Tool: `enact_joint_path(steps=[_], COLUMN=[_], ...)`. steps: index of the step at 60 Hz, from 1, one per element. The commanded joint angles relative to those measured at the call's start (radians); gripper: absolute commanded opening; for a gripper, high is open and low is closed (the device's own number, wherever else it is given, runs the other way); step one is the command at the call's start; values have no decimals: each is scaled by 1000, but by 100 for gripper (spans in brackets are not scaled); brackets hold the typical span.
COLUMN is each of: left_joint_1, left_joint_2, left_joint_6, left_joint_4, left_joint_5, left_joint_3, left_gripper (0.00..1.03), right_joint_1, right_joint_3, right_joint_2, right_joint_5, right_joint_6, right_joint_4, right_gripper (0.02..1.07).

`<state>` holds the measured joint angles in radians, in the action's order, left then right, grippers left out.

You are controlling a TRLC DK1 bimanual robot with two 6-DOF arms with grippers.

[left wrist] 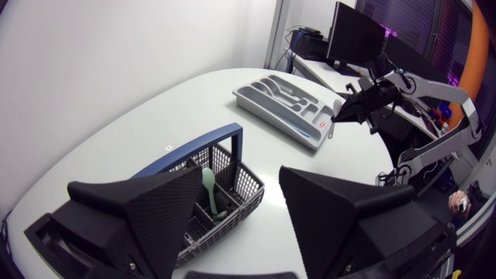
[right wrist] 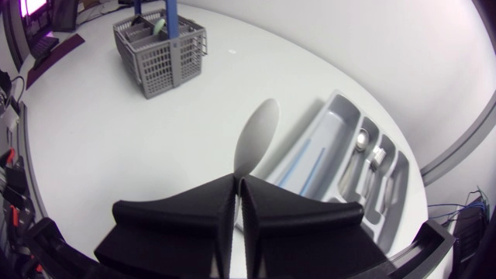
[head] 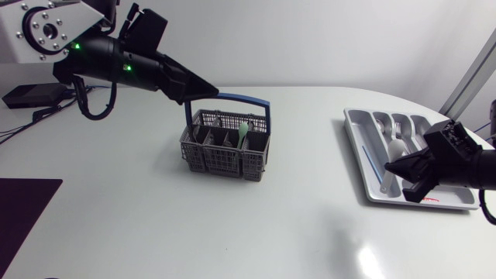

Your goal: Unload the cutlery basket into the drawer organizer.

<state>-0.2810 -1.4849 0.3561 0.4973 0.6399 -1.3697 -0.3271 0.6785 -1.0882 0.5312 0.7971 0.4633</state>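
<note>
Black wedge fingers of the left pincer (head: 200, 89) stand wide apart with nothing between them, hanging above the far left side of the grey basket (head: 225, 151), which sits near the middle of the white tabletop (head: 116, 225). A blue handle (head: 232, 99) arches over the basket, and a pale green spoon (head: 244, 132) stands in one of its right-hand compartments. I cannot make out any other pieces inside.

Over to the right lies the grey organizer (head: 355, 138), well apart from the basket, with metal forks (head: 397, 128) already in its far slots. The right pincer (head: 409, 177) hovers over the near end of the organizer, its fingers pressed almost together on a white spoon (right wrist: 260, 136), whose bowl points toward the far end of the tray.

The step in hand looks like setting down this white spoon. To do it well, the right arm should probably line the spoon up lengthwise with one slot, lower it until it is nearly touching the floor of that slot, and only then let go, so it does not bounce across a divider. For the left arm, the handle is the thing to mind. Coming straight down beside it, fingers either side of the green spoon's upper part, would likely avoid tipping the light basket.
</note>
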Motion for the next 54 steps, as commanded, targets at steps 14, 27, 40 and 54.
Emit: enact_joint_path(steps=[14,27,40,54], left_joint_1=[26,37,40,66], left_joint_2=[51,51,60,74], left_joint_6=[132,152,173,210], left_joint_4=[12,15,18,34], left_joint_5=[-97,-128,-178,-198], left_joint_3=[121,144,185,228], left_gripper=[72,72,72,72], right_joint_1=[-293,-385,-392,-332], right_joint_3=[-14,-4,-2,-89], right_joint_2=[-168,-315,-443,-449], right_joint_5=[-73,-129,-214,-359], right_joint_6=[281,375,432,490], right_joint_4=[-172,-344,-512,-615], right_gripper=[8,8,8,50])
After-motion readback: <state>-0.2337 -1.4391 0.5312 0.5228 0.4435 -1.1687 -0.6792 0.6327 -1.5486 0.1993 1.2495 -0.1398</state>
